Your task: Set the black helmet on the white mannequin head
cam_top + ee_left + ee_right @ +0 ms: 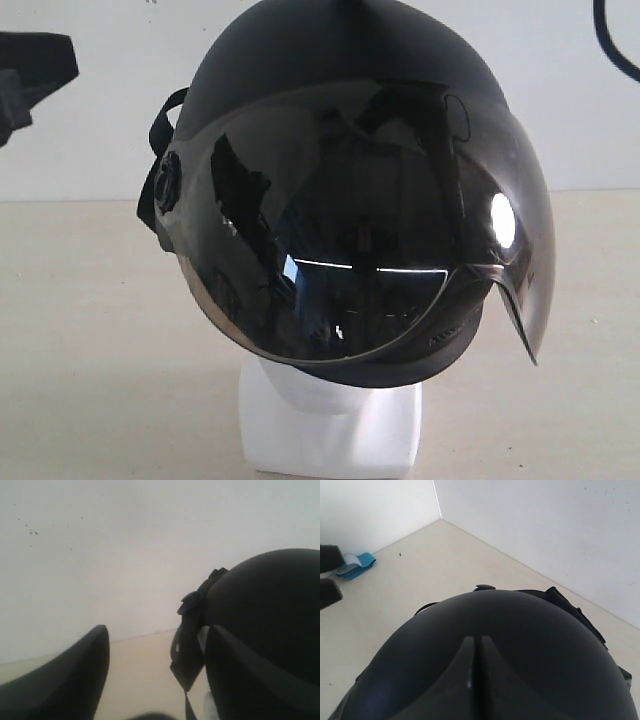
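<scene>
The black helmet [350, 200] sits on the white mannequin head [330, 430], right tool [476, 642] pinched together at its twelve o'clock, probably to press it down, left tool [157, 632] spread apart at ten o'clock

The black helmet [350, 120] on the white mannequin head [330, 440] blocks the middle, its tinted visor [380, 250] flaring forward and a strap [160, 140] jutting sideways. Open table [90, 330] flanks it on both sides, and a white wall [90, 110] stands close behind.
</scene>
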Robot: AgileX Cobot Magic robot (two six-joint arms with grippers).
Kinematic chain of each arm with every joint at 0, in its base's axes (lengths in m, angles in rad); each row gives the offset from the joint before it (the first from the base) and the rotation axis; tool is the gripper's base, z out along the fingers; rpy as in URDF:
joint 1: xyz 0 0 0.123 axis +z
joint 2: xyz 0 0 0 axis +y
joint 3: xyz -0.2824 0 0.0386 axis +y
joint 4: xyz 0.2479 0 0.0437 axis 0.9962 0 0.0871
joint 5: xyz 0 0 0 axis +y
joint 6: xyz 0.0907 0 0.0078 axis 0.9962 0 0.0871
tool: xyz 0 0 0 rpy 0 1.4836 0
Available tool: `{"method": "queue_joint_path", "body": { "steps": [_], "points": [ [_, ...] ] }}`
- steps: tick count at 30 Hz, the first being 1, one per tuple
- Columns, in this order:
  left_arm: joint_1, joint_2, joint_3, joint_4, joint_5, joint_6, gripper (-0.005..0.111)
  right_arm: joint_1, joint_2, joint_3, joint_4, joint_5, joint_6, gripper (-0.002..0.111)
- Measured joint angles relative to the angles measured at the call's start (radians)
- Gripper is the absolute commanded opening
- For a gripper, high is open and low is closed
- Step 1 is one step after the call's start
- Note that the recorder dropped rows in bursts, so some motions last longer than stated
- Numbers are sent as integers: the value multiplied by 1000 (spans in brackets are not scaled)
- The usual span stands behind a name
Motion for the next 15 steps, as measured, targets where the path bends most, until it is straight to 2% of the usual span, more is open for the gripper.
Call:
{"method": "queue_joint_path", "body": {
  "steps": [5, 15],
  "points": [
    [0, 70, 7, -13, 56, -7, 52, 0, 0, 0, -12, -9, 0, 0],
    [0, 137, 56, -17, 62, -69, 52, 0, 0, 0, -39, -22, 16, 0]
  ]
}}
